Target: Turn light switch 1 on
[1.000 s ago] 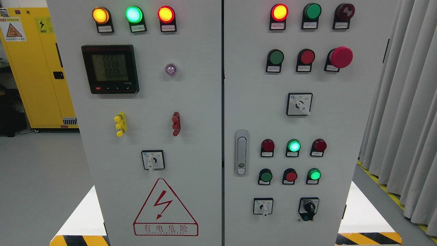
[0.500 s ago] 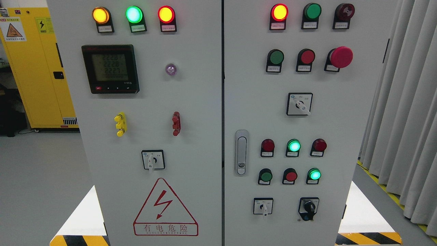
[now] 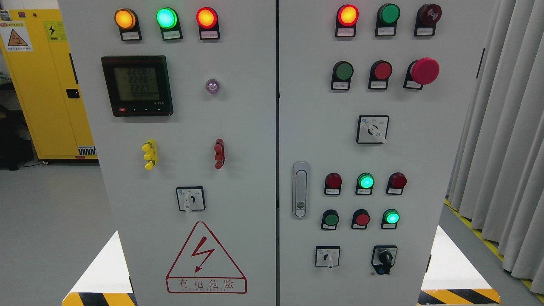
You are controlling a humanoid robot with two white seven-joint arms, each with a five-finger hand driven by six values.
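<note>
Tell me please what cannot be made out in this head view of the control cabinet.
- Small labels under the buttons, e.g. below the green button: print too small to read, so which one is light switch 1 cannot be told.
- Meter display: digits partly blurred.
- Cabinet top and base: cut off by the picture edges.
- Both robot hands: out of view.

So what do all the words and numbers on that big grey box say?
"有电危险": red triangle warning sign; the tiny line under it is blurred.
"2228", "2228", "2221": meter screen, roughly; digits are fuzzy.
Small labels under the lamps and buttons: too small.
Yellow cabinet stickers: too small.
</note>
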